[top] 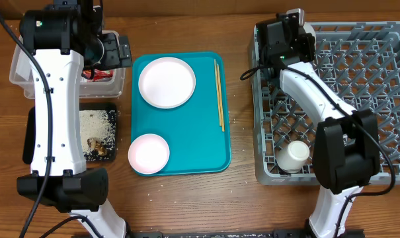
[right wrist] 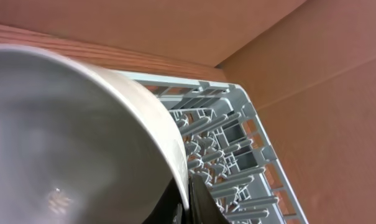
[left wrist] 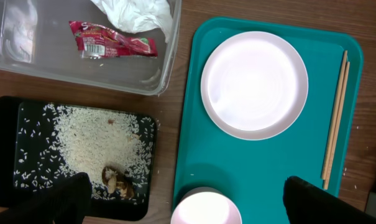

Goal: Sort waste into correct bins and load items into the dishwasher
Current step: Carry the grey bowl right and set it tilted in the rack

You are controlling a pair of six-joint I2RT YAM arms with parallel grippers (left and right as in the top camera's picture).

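Loading step: a bowl (right wrist: 82, 143) is clamped by the right gripper (right wrist: 188, 198), with the dish rack (right wrist: 237, 149) beneath; lowering into it is required next. The left gripper (left wrist: 188, 202) is spread, empty.

Bright, even light, soft shadows; the bowl (right wrist: 69, 137) is blurred (too near) in the right wrist view.

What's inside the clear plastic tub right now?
Inside the clear tub lie a red snack wrapper and a crumpled white tissue. The tub's far end runs past the left wrist view, and overhead the left arm covers most of it, so anything more there is hidden.
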